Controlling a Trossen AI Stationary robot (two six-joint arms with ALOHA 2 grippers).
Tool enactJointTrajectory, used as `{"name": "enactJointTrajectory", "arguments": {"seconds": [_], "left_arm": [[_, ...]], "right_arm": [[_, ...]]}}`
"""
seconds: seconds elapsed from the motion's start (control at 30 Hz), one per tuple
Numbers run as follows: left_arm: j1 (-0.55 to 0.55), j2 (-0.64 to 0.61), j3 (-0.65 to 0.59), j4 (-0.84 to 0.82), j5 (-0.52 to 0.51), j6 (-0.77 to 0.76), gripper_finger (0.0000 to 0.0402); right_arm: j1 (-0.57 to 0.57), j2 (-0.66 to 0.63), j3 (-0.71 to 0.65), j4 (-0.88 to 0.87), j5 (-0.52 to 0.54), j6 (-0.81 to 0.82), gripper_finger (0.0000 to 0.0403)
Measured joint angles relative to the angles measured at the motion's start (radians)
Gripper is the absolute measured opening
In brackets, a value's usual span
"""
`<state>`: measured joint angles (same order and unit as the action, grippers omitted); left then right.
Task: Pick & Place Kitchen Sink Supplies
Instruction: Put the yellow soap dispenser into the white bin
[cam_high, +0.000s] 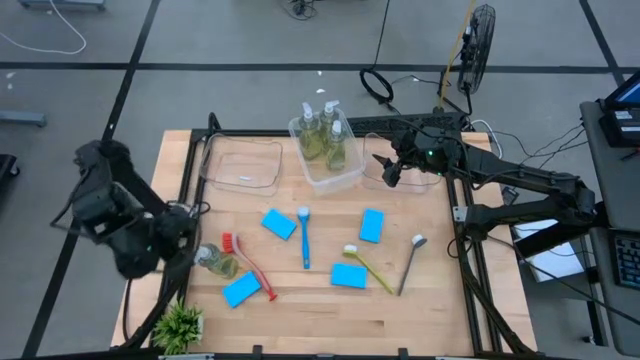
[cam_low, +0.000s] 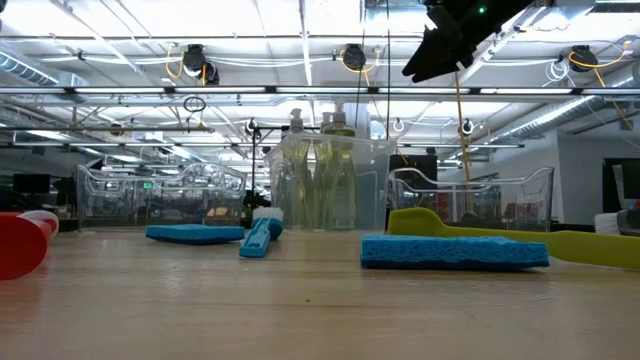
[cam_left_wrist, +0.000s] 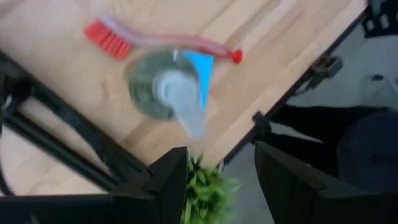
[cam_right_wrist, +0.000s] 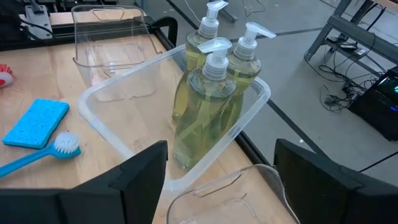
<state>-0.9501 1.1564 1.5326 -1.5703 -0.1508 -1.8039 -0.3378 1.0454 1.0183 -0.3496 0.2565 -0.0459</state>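
Note:
One soap bottle (cam_high: 213, 260) stands on the table beside the red brush (cam_high: 250, 265), seen from above in the left wrist view (cam_left_wrist: 165, 90). My left gripper (cam_high: 180, 235) hovers open next to it, touching nothing (cam_left_wrist: 221, 168). Three more soap bottles (cam_high: 322, 130) stand in the middle clear bin (cam_right_wrist: 214, 87). My right gripper (cam_high: 390, 172) hangs open above the right bin (cam_right_wrist: 221, 174). Several blue sponges (cam_high: 279, 224) (cam_high: 372, 225) (cam_high: 348, 276) (cam_high: 241, 290) lie flat on the table. The blue brush (cam_high: 304, 238), yellow-green brush (cam_high: 368, 265) and grey brush (cam_high: 411, 262) lie among them.
Three clear bins line the far side of the table: left bin (cam_high: 241, 165), middle bin (cam_high: 345, 180), right bin (cam_high: 405, 160). A small green plant (cam_high: 180, 325) sits at the near left corner, showing between my left fingers (cam_left_wrist: 205, 190). The table's left edge (cam_left_wrist: 273, 106) is close to the bottle.

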Motion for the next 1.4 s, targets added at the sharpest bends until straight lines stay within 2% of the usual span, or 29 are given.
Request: {"name": "enactJointTrajectory", "arguments": {"seconds": [0.2,0.43,0.57,0.73,1.07,1.13,1.3,1.4], "left_arm": [[-0.156,0.066,0.0,0.0,-0.007,-0.132,0.0186],[-0.258,0.174,-0.001,0.0,-0.027,-0.215,0.0186],[-0.29,0.242,-0.001,0.0,-0.089,-0.227,0.0186],[-0.304,0.319,-0.029,0.0,-0.105,-0.26,0.0186],[-0.339,0.357,-0.103,-0.001,-0.116,-0.395,0.0186],[-0.348,0.347,-0.103,0.0,-0.153,-0.424,0.0186],[-0.365,0.319,-0.103,-0.001,-0.343,-0.457,0.0186],[-0.365,0.312,-0.103,-0.002,-0.4,-0.438,0.0186]], "right_arm": [[0.0,0.0,0.0,0.0,0.0,0.0,0.0281],[0.0,0.0,0.0,0.0,0.0,0.0,0.0283],[0.0,0.0,0.0,0.0,0.0,0.007,0.028],[0.0,0.0,0.0,0.0,0.0,0.008,0.0279],[0.0,0.0,0.0,0.0,0.0,0.01,0.0279],[0.0,0.0,0.0,0.0,0.0,0.024,0.0279],[0.0,0.0,0.0,0.0,0.001,0.038,0.0279],[0.0,0.0,0.0,0.0,0.001,0.038,0.0279]]}}
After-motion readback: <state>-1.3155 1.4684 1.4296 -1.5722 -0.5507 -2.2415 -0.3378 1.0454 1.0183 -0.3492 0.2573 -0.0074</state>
